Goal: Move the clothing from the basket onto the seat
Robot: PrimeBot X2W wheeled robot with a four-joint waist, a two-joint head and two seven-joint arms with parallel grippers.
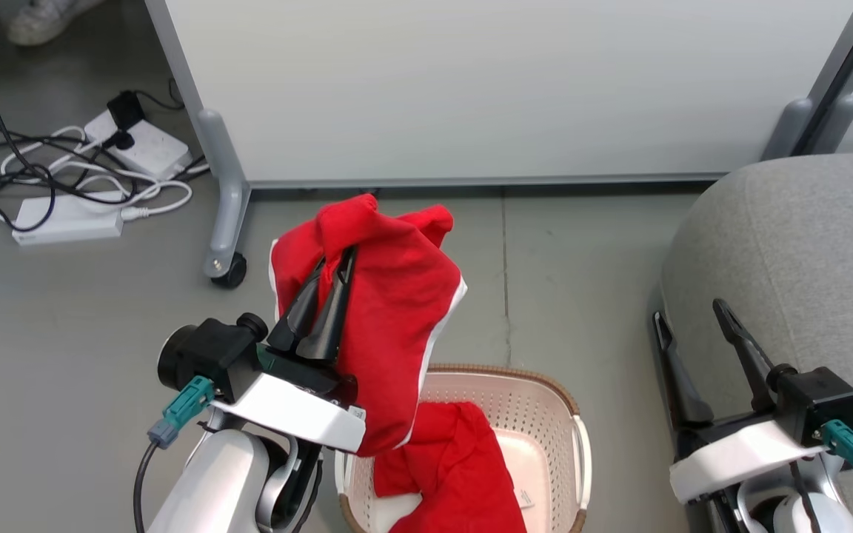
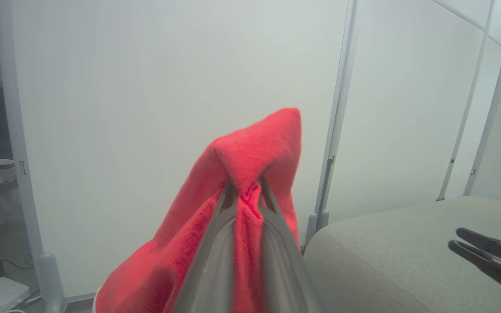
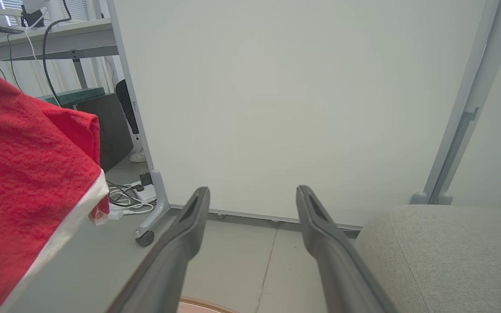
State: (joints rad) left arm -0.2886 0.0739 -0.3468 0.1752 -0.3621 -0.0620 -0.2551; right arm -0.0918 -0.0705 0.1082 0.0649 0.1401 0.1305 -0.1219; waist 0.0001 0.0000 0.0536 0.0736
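Right now the left gripper (image 1: 336, 259) is pinching a fold of one red garment (image 1: 397, 311) between its pressed-together fingers. It is holding that garment above the basket's (image 1: 537, 379) left rim, with the cloth hanging long toward the basket, where the other red garment (image 1: 456, 459) is lying. The seat (image 1: 789, 244) is sitting to the right of the basket, so the carry is probably heading rightward across it, while the right gripper (image 1: 689, 311), fingers spread and empty, is hovering right of the basket beside the seat's edge.
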